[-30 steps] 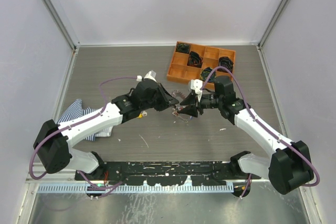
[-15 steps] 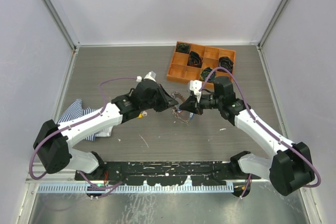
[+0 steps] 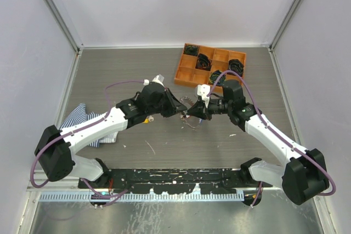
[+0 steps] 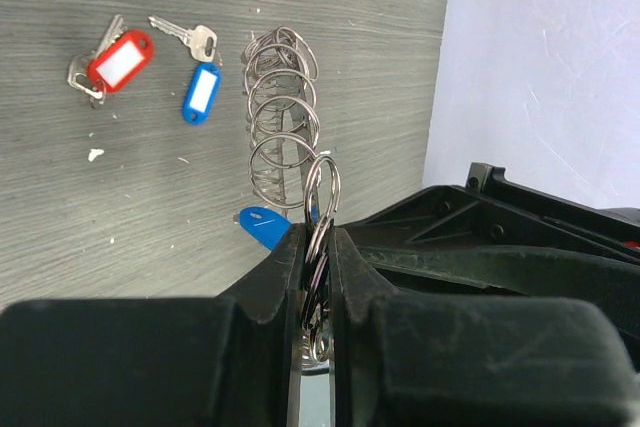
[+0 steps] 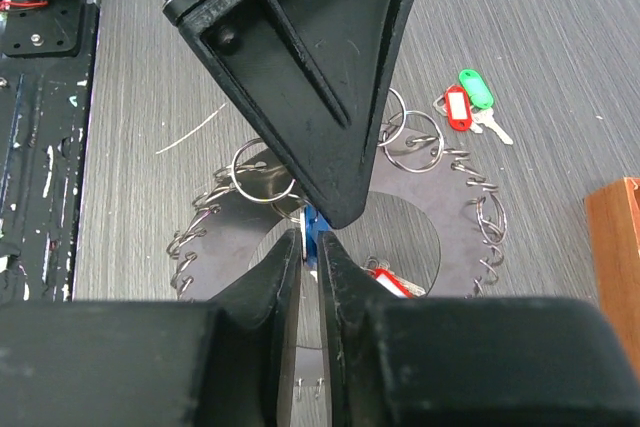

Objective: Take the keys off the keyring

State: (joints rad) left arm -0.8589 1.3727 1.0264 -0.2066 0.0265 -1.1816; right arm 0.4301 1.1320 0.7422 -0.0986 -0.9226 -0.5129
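Note:
The keyring (image 5: 215, 237) is a flat grey loop fringed with small wire rings, held well above the table between the arms (image 3: 192, 119). My left gripper (image 4: 318, 239) is shut on some of its wire rings (image 4: 282, 117). My right gripper (image 5: 312, 237) is shut on a blue-tagged key (image 5: 316, 219) hanging at the ring's inner edge, right under the left gripper's fingers (image 5: 310, 67). In the top view the two grippers, left (image 3: 180, 109) and right (image 3: 189, 112), meet tip to tip. A red-tagged key (image 5: 385, 282) lies inside the loop.
Loose keys lie on the table: one red-tagged (image 4: 118, 59), one blue-tagged (image 4: 201, 92), and a green (image 5: 475, 87) and red (image 5: 457, 107) pair. An orange tray (image 3: 184, 75) of black coils stands behind the grippers. A striped cloth (image 3: 79, 116) lies at the left.
Both grippers have stayed almost still in the top view, and the right one has closed. The keyring has hardly shifted.

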